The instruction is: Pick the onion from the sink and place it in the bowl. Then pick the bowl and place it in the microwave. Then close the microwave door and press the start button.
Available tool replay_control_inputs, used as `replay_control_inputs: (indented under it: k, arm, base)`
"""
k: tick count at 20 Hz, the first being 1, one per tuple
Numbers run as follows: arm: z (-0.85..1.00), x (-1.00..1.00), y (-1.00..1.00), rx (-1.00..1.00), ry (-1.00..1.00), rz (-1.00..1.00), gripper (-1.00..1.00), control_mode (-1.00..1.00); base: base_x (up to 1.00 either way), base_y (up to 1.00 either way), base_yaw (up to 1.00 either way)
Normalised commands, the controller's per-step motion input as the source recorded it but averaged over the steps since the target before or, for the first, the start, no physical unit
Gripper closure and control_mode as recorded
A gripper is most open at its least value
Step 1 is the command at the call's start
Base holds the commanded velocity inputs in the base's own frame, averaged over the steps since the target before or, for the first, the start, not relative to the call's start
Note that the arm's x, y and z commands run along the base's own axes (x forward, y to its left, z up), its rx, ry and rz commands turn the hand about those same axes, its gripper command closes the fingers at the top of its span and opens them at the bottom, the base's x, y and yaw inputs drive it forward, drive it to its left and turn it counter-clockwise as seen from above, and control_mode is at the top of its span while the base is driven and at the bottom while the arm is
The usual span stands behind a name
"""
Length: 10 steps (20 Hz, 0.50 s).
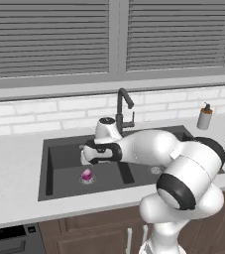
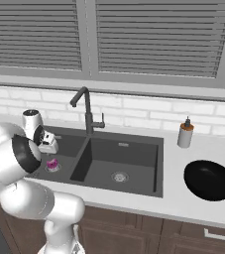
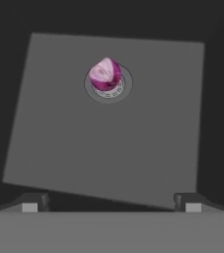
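- Where the left basin of the sink [image 1: 59,163] bottoms out, the onion [image 1: 86,174] sits on the round metal drain [image 3: 108,85]: a small magenta bulb, glossy, with a paler pink top coming to a blunt point.
- Gripper [image 1: 86,159]: hangs over the left basin above the onion and apart from it, jaws spread wide, nothing between them; in the hand view the two dark fingertips [image 3: 34,201] stand far apart at the lower edge.
- Sink: dark charcoal, matte, rectangular, two basins split by a ridge; the right basin has its own round drain [image 2: 119,176].
- Faucet [image 2: 86,113]: tall, dark, curved spout, behind the divider.
- Arm [image 1: 183,168]: white glossy shell with dark joints; in the left base view it covers part of the right basin.
- Soap dispenser [image 2: 185,134]: small pale cylinder with tan collar and dark pump, on the pale counter [image 2: 193,211] right of the sink.
- Bowl [image 2: 209,180]: wide, shallow, glossy black, round, on the counter right of the sink, well apart from the onion.
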Motion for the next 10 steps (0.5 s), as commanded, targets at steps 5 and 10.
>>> replay_control_inputs:
  k: [5, 10]
  arm:
    - [-0.13, 0.46, 0.02, 0.0, 0.0, 0.0, -1.0, -1.0]
    - [-0.28, 0.3, 0.12, 0.0, 0.0, 0.0, -1.0, -1.0]
  base:
    - [0.0, 0.0, 0.0]
    - [0.0, 0.0, 0.0]
